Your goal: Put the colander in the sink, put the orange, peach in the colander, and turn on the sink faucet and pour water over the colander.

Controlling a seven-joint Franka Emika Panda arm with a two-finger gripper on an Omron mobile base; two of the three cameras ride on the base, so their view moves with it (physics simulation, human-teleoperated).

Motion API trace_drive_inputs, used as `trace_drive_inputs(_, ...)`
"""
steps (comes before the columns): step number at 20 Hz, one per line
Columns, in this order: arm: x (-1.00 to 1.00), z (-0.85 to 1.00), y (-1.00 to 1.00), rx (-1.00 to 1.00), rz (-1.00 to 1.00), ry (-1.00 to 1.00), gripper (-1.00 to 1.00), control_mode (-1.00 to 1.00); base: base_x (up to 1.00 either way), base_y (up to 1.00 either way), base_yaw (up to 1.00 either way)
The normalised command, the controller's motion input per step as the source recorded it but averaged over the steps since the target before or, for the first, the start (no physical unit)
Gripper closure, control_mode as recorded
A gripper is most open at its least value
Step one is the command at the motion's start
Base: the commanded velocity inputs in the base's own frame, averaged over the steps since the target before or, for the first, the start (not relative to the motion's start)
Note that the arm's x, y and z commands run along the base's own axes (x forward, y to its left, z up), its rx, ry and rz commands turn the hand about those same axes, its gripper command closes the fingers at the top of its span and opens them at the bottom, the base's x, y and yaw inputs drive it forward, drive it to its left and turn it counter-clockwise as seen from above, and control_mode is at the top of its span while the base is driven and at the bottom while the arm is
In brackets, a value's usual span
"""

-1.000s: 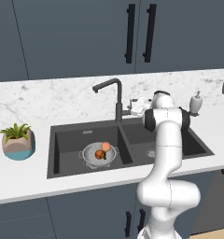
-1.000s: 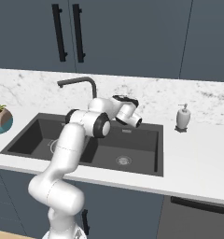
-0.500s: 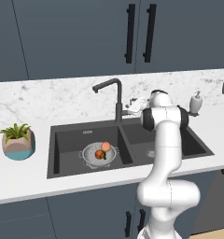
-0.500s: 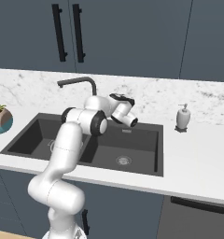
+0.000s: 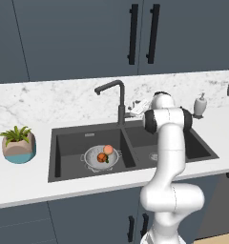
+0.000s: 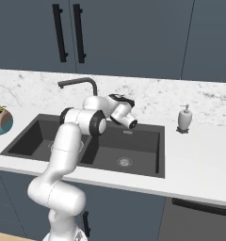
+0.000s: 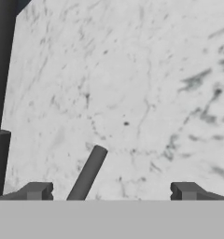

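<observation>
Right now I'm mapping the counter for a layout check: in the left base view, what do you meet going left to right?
Plant → colander → faucet → soap dispenser

White marble counter, potted plant left, soap dispenser right

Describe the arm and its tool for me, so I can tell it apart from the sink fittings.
The arm is glossy white in rounded tubular segments, with dark grey bands at the joints. The tool ends in two small dark grey, blocky fingertips. No cables or markings are visible.
</observation>
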Motion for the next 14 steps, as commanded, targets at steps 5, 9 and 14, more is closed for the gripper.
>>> trace_drive_inputs(5,0.02,0.23,0.02,0.00,-0.04,0.01,-1.00,-1.00,0.00,0.00,0.00)
trace_drive_inputs(9,0.05,0.20,0.12,0.00,-0.03,0.03,1.00,-1.00,0.00,0.00,0.00)
trace_drive_inputs(14,0.10,0.04,-0.01,0.00,-0.06,0.06,1.00,-1.00,0.00,0.00,0.00)
